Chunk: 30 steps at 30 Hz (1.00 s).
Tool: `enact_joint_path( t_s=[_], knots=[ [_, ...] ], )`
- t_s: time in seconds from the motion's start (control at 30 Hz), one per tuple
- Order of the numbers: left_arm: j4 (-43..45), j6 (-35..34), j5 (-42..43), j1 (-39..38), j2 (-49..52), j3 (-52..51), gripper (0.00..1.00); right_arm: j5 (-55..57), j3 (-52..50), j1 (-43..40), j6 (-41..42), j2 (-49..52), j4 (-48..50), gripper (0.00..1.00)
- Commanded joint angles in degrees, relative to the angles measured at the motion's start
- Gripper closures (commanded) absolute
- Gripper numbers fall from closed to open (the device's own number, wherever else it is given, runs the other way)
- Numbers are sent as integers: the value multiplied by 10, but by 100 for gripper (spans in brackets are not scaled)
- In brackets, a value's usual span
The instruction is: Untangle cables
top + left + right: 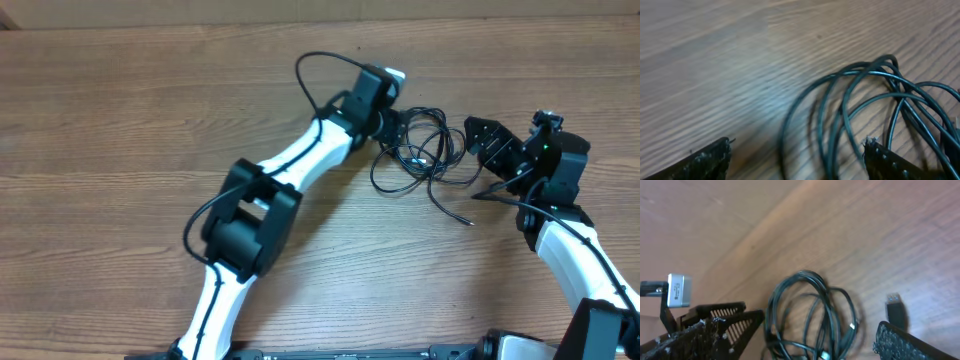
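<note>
Your thin black bendy cables [415, 155] lie in one tangled heap on the brown wooden table [150, 100], none pulled free yet, and your left gripper [798, 145] and right gripper [820, 322] are both spread wide, holding nothing.

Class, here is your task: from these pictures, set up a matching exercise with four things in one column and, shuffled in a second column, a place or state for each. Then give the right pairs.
Column one
1. cables
2. left gripper
3. right gripper
4. plug

Column two
A. open, to the right of the tangle
B. lying flat, just outside the loops
C. open, to the left of the tangle
D. looped over one another in a heap

Pairs: 1-D, 2-C, 3-A, 4-B
</note>
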Motion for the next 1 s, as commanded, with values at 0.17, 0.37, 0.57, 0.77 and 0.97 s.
enact_joint_path(
  t_s=[0.17, 0.37, 0.57, 0.77, 0.97],
  knots=[
    [64, 12, -63, -41, 56, 6, 41, 37, 1, 0, -15, -10, -52, 0],
    [33, 40, -104, -37, 69, 6, 96, 11, 1, 0, -16, -10, -59, 0],
    [-1, 61, -177, -28, -17, 7, 96, 5, 1, 0, -17, -10, -92, 0],
    [-108, 59, -125, -12, -211, 7, 96, -162, 1, 0, -17, -10, -90, 0],
    [-171, 59, -9, -3, -318, 7, 96, -384, 1, 0, -13, -10, 7, 0]
  ],
)
